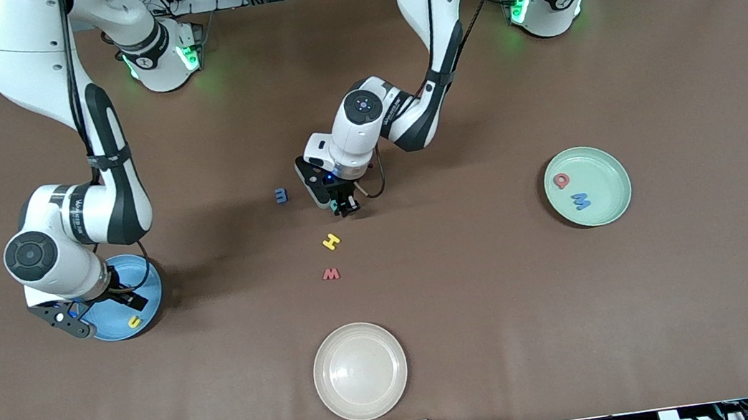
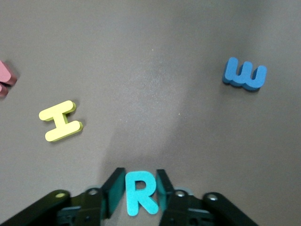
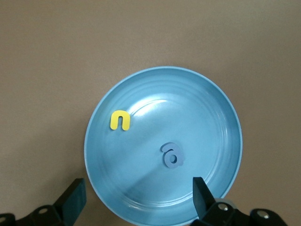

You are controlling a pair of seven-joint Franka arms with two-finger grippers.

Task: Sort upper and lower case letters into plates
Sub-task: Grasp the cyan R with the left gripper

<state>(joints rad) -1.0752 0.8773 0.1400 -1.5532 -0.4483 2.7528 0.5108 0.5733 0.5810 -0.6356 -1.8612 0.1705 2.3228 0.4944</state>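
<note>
Right now the left gripper (image 1: 345, 206) is down at the middle of the brown table (image 1: 648, 318), its black fingers (image 2: 114, 190) closing on the small teal foam letter R (image 2: 139, 194).

Sorting looks approx half done. The round sky-blue plastic plate (image 3: 221, 113), at the right arm's end, holds a little yellow u (image 3: 120, 120) and a dull blue a (image 3: 171, 155). The pale mint-green plate (image 1: 617, 201), at the left arm's end, holds a red letter, prob. a Q (image 1: 561, 179), and a blue W (image 1: 581, 201).

Left on the table: a dark blue m (image 2: 245, 75) beside the left gripper, a yellow H (image 1: 331, 241) nearer the camera, then a red w (image 1: 331, 273) nearer still.

The right gripper (image 1: 89, 310) hangs over the blue plate, fingers wide apart, holding nothing; that arm is moving slowly.

Letters look chunky, soft and matte. Plates are smooth, shiny, w/ ring grooves. A cream-white round plate (image 1: 330, 396) sits closest to the camera, not used.
</note>
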